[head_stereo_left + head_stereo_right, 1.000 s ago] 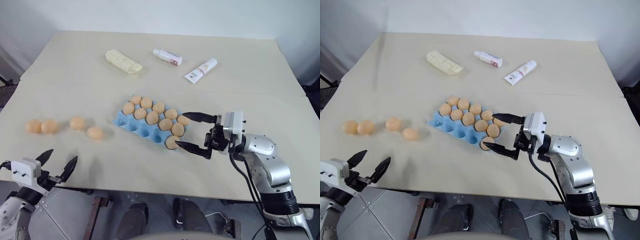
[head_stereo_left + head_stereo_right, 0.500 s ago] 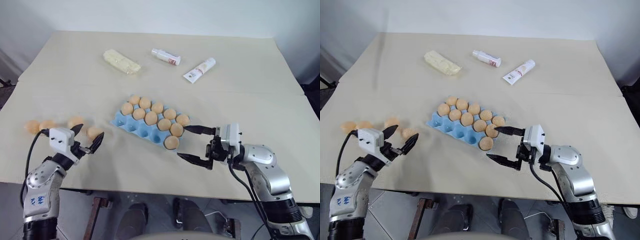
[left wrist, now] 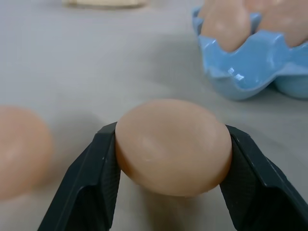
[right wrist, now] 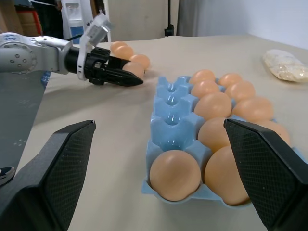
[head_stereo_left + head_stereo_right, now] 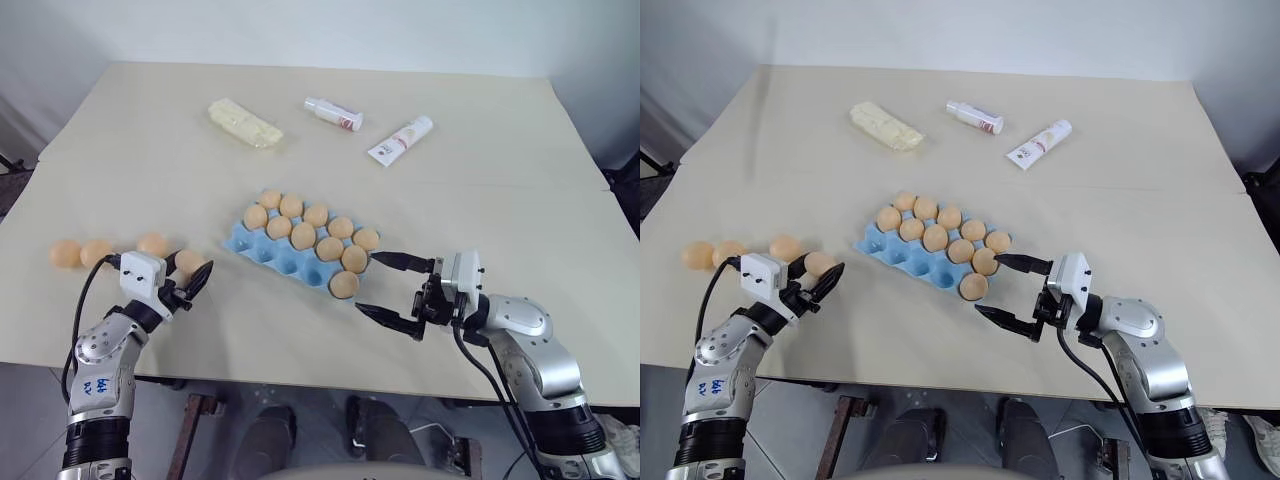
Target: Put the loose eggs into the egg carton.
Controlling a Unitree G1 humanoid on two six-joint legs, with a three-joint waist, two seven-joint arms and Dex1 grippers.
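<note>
My left gripper [image 3: 171, 192] clamps a loose egg [image 3: 173, 147].
My right gripper [image 5: 392, 289] gapes wide beside the egg carton [image 5: 262, 246]; carton's right-hand cups cut off at the wrist.

So the egg carton [image 5: 285, 255] sits mid-table [image 5: 480, 190], eggs filling its far and right cups, near-left cups empty. Four loose eggs [image 5: 97, 252] line up on the left, and the rightmost one [image 3: 173, 147] sits between the left gripper [image 5: 185, 283] fingers. The right gripper [image 5: 385, 285] is just right of the carton's near corner. Behind the carton: a wrapped block [image 5: 245, 123], a bottle [image 5: 334, 113], then a tube [image 5: 400, 140] further right.
</note>
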